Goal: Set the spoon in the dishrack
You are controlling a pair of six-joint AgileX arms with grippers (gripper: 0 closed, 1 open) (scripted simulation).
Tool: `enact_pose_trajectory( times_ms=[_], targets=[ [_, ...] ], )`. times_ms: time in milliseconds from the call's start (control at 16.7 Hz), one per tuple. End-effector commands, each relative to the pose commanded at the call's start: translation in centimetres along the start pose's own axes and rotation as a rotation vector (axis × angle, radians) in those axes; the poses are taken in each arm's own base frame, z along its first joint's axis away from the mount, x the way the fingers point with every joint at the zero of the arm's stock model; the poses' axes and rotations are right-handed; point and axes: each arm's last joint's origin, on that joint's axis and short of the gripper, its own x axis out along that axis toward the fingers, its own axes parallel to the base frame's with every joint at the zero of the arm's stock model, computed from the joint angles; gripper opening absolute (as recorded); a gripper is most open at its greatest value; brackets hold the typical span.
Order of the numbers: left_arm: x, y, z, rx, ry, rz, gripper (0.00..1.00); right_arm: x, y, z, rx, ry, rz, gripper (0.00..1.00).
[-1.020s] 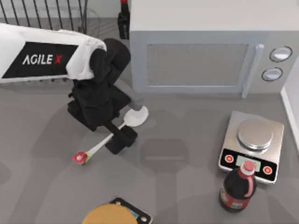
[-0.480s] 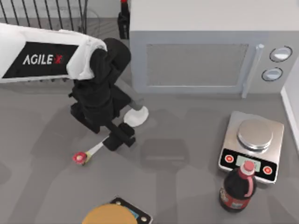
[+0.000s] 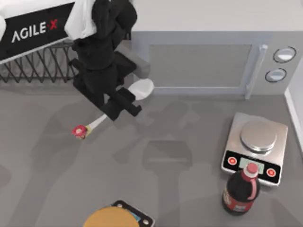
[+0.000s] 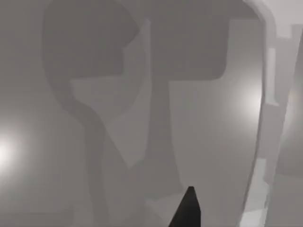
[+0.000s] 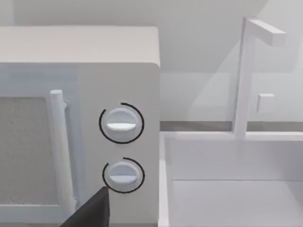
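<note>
The white spoon (image 3: 142, 88) hangs tilted above the table, its bowl near the microwave's front left corner and its red-and-yellow knob (image 3: 79, 131) pointing toward the front left. My left gripper (image 3: 120, 105) is shut on the spoon's handle at mid-length. The dishrack (image 3: 38, 71), dark wire tines and rails, stands at the back left, partly under my left arm. A dark fingertip (image 4: 188, 210) of the left gripper shows over shadowed grey table. One dark fingertip (image 5: 92, 210) of my right gripper shows in front of the microwave's knobs.
A white microwave (image 3: 199, 61) fills the back middle and right. A kitchen scale (image 3: 255, 146) and a dark bottle with a red cap (image 3: 240, 189) stand at the front right. A round tan object (image 3: 110, 218) sits at the front edge. A white sink (image 3: 296, 109) borders the right.
My left arm has risen and moved toward the back, carrying the spoon up off the table and closer to the dishrack.
</note>
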Motion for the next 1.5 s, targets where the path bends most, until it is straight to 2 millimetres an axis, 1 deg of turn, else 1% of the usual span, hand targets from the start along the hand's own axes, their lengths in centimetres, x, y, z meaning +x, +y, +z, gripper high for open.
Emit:
enact_pose_trajectory(
  times_ms=[240, 360, 420, 540, 840, 1020, 1140, 1260, 1500],
  targets=[
    [-7.1, -0.2, -0.3, 0.002, 0.031, -0.01, 0.0, 0.0, 0.0, 0.0, 0.0, 0.0, 0.0, 1.0],
    [-10.1, -0.4, -0.8, 0.002, 0.02, -0.006, 0.0, 0.0, 0.0, 0.0, 0.0, 0.0, 0.0, 1.0],
    [-11.2, -0.5, -1.1, 0.001, 0.013, -0.004, 0.0, 0.0, 0.0, 0.0, 0.0, 0.0, 0.0, 1.0],
    [-12.4, -0.6, -1.5, 0.0, 0.003, -0.001, 0.0, 0.0, 0.0, 0.0, 0.0, 0.0, 0.0, 1.0],
    [-12.4, -0.5, -1.5, -0.003, 0.003, 0.0, 0.0, 0.0, 0.0, 0.0, 0.0, 0.0, 0.0, 1.0],
    [-13.6, 0.3, -2.6, -0.046, -0.078, 0.018, 0.0, 0.0, 0.0, 0.0, 0.0, 0.0, 0.0, 1.0],
    [-15.1, 1.4, -4.1, -0.108, -0.192, 0.047, 0.0, 0.0, 0.0, 0.0, 0.0, 0.0, 0.0, 1.0],
    [-16.8, 2.7, -6.2, -0.19, -0.332, 0.087, 0.0, 0.0, 0.0, 0.0, 0.0, 0.0, 0.0, 1.0],
    [-19.5, 5.0, -11.8, -0.371, -0.635, 0.19, 0.0, 0.0, 0.0, 0.0, 0.0, 0.0, 0.0, 1.0]
  ],
)
